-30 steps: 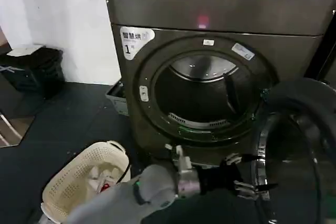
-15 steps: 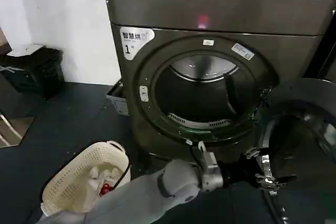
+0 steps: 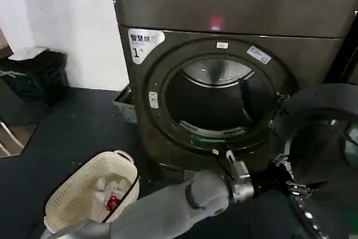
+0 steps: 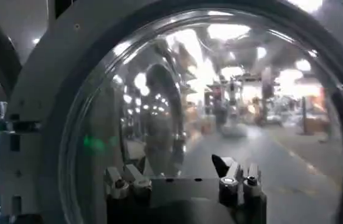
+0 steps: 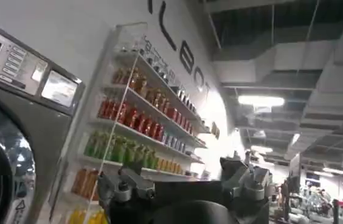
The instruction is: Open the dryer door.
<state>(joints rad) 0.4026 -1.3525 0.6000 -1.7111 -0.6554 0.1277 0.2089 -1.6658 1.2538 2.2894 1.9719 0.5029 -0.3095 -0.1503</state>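
Left hand (image 3: 296,186) is spread open against the dryer door (image 3: 321,155), swinging it wide; next, push farther from the dryer (image 3: 224,54).

The dryer door (image 3: 324,155) hangs swung out right of the dryer (image 3: 224,71); a basket (image 3: 92,191) (holding items) sits on the floor front-left.

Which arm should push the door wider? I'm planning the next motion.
Left, probably. The left gripper is already at the door, which hangs open beside the dryer. The right gripper points toward shelves elsewhere.
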